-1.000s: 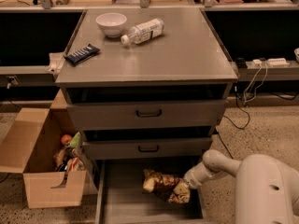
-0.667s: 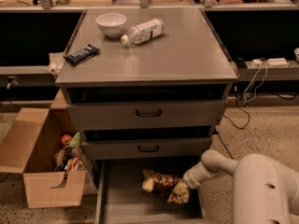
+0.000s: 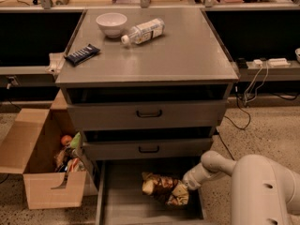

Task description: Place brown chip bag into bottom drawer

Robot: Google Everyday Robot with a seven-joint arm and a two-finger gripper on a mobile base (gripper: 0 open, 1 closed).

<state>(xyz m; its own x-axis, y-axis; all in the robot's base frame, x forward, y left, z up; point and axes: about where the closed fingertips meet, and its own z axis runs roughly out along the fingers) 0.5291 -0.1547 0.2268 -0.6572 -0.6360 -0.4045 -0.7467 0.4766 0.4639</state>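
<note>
Dim light fell on a grey metal cabinet standing on a speckled floor, with dark benches behind it. On its flat top we saw a white bowl, a plastic bottle lying on its side, and a small dark blue wrapper near the left edge. An open cardboard box of oddments sat on the floor to the left. Below the two upper drawers, the bottom drawer was pulled out. Inside it, toward the right, the brown chip bag lay on the tray floor. The gripper, on a white arm reaching in from the right, touched the bag's right end. We could not tell whether it was clamped or released. Compared with a second before, almost nothing had shifted: bag and gripper stayed put. We judged the bag delivered, with only release and withdrawal left.
</note>
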